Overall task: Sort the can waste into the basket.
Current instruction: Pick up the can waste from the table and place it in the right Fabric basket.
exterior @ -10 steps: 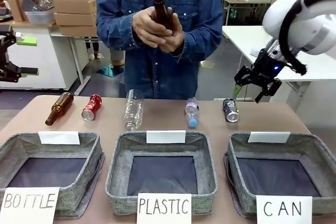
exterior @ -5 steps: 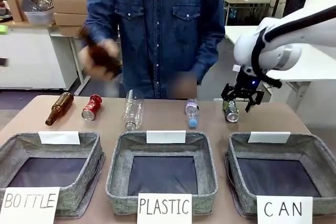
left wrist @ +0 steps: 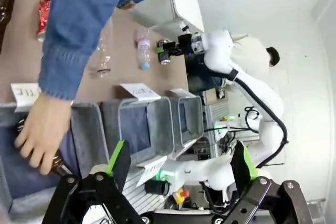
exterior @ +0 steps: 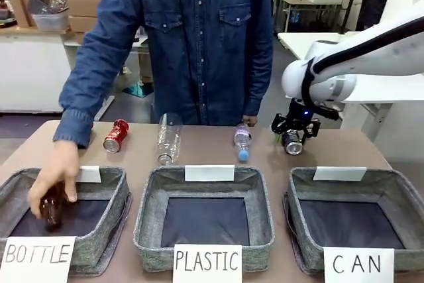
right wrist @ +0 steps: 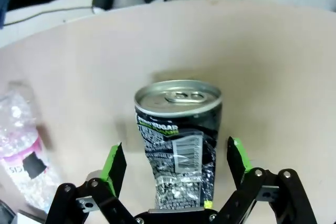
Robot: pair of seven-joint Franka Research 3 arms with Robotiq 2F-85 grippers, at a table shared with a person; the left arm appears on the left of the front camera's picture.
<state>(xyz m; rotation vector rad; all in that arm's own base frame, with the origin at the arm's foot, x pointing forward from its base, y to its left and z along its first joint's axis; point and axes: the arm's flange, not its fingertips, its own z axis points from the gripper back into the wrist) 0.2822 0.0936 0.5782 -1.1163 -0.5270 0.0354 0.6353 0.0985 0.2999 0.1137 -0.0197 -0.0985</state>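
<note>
The black can (exterior: 291,142) lies on its side at the table's far right, its silver end facing the baskets. My right gripper (exterior: 294,132) is low over it, open, with a green pad on each side of the can (right wrist: 178,140) and a gap to each. Right wrist view: right gripper (right wrist: 175,162) straddles the can's lower half. The red can (exterior: 115,136) lies at the far left of the table. The grey basket (exterior: 397,193) signed "CAN" sits front right, nothing inside. My left gripper (left wrist: 180,161) hangs open and holds nothing, high off the table's left side.
A person leans over the table, one hand (exterior: 53,187) lowering a brown bottle (exterior: 50,209) into the "BOTTLE" bin (exterior: 112,226). A clear bottle (exterior: 167,138) and a small plastic bottle (exterior: 242,141) lie mid-table. The "PLASTIC" bin (exterior: 149,230) sits front centre.
My right gripper has come down and to the left until it straddles the black can. The person has carried a brown bottle from chest height down into the "BOTTLE" bin.
</note>
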